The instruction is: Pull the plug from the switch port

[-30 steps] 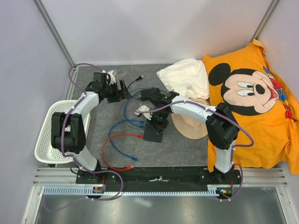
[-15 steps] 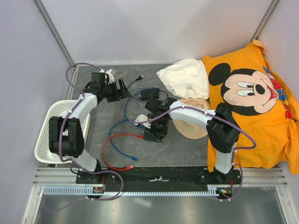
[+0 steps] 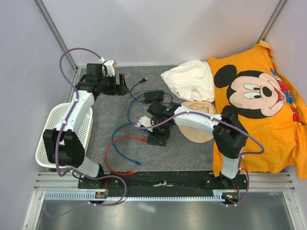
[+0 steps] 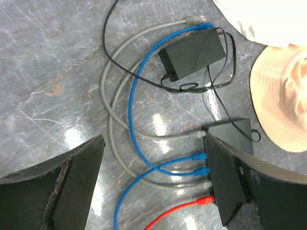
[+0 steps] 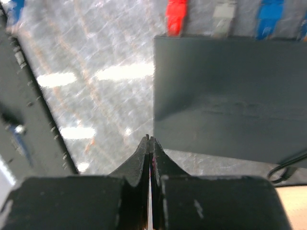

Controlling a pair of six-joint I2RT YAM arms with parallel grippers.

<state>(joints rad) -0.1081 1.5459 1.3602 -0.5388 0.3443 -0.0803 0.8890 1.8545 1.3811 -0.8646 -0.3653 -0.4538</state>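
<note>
Okay, switch lies mid-table just beside the hat. Red plug in its narrow edge looks small, rigid, probably latched; the switch is light and may slide. I'd pinch the plug body, not the limp cord. Right gripper pressed together, empty; left gripper wide.

The left arm stretches from its near base up the left side to the far corner, its left hand turned rightward with fingers spread wide apart. The right arm bends left toward the middle, its right hand angled downward, fingers pressed flat together.
</note>
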